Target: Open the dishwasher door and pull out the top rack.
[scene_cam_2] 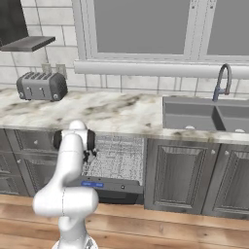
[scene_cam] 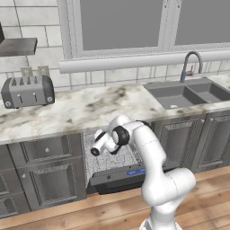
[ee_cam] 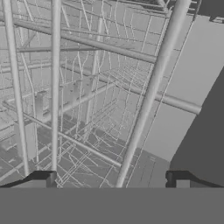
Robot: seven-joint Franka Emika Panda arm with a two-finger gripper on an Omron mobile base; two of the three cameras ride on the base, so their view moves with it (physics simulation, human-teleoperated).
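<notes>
Claw [ee_cam: 113, 181] spread wide, holding nothing, fingertips straddling wire of top rack [ee_cam: 148, 96]; dishwasher door [scene_cam: 119, 177] down.

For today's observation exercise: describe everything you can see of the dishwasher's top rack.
The top rack is a shallow, light grey-white wire grid basket, apparently metal. It sits level inside the dishwasher opening under the marble counter, above the lowered door. Up close its thin wires cross in layers around a thicker bar. The open hand is right at it; contact cannot be told.

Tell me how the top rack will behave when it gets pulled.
The top rack is thin open wire, so probably light. The bars look straight and rigid, so it should stay stiff. It looks empty, so little should resist the open pincer.
</notes>
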